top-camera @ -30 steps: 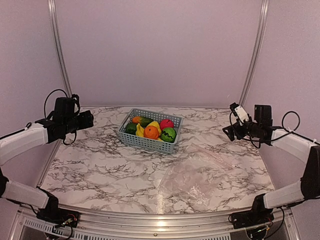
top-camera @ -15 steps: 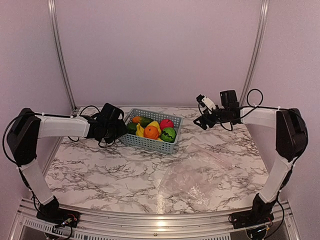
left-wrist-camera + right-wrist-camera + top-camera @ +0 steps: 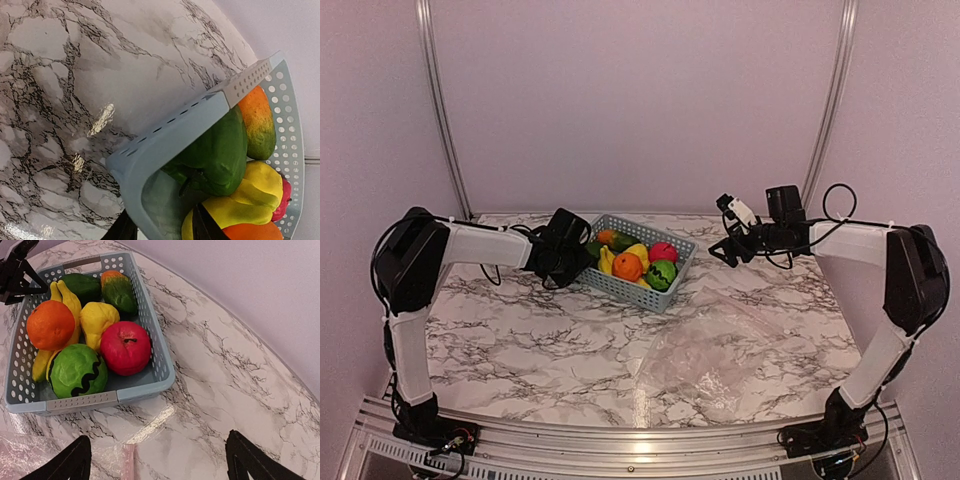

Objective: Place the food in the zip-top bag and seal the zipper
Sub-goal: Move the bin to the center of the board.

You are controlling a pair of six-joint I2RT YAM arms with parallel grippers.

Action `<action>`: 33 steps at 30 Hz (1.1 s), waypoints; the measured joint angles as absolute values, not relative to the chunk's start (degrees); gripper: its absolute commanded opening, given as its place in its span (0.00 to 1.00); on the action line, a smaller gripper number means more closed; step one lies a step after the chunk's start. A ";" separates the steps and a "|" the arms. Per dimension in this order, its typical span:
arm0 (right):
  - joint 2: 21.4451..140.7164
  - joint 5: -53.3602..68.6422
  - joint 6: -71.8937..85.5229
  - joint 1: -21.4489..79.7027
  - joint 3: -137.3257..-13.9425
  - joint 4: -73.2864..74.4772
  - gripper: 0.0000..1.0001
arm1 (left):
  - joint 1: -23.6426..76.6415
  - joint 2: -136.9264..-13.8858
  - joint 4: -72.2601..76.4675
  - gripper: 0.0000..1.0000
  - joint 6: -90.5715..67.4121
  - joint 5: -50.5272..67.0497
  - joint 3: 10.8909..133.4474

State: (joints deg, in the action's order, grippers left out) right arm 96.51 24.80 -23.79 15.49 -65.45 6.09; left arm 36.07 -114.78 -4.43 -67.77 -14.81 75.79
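Observation:
The food lies in a grey-blue basket [image 3: 642, 291]: orange [image 3: 626, 266], striped melon [image 3: 660, 274], red apple [image 3: 662, 251], bananas [image 3: 608, 259]. The right wrist view shows them too: orange [image 3: 50, 324], melon [image 3: 77, 371], apple [image 3: 125, 347], bananas [image 3: 70, 299], green pepper [image 3: 82, 285]. My left gripper [image 3: 572, 258] straddles the basket's left corner [image 3: 175, 134], one finger outside, one inside, closing on the wall. My right gripper [image 3: 716, 249] is open and empty, above the table right of the basket. The clear zip-top bag [image 3: 720, 350] lies flat in front; its pinkish zipper strip [image 3: 128, 460] shows near my right fingers.
The marble table [image 3: 520, 330] ends at the back against a pale wall. Two metal rails [image 3: 438, 110] rise at the back corners. The bag's corner [image 3: 95, 462] lies just in front of the basket's near wall [image 3: 80, 401].
Both arms swung inward from the table's sides. My left gripper reached the basket's left corner, and the basket has shifted right and turned. My right gripper has barely moved in the last half second.

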 measured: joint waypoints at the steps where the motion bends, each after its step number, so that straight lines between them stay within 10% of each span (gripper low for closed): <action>1: 96.49 24.88 -23.83 15.49 -65.41 6.09 0.90 | 36.07 -114.98 -4.51 0.33 -67.55 -14.79 76.25; 19: 96.42 27.03 -25.78 14.85 -64.75 7.14 0.89 | 24.95 -108.05 -8.67 0.00 -46.87 -10.26 70.32; 33: 93.38 25.87 -34.72 5.63 -64.77 27.64 0.68 | 21.17 -106.39 -11.27 0.00 -27.92 -3.01 70.13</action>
State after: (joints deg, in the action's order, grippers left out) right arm 93.38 25.87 -34.72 5.63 -64.77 27.64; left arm 21.17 -106.39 -11.27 -27.92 -3.01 70.13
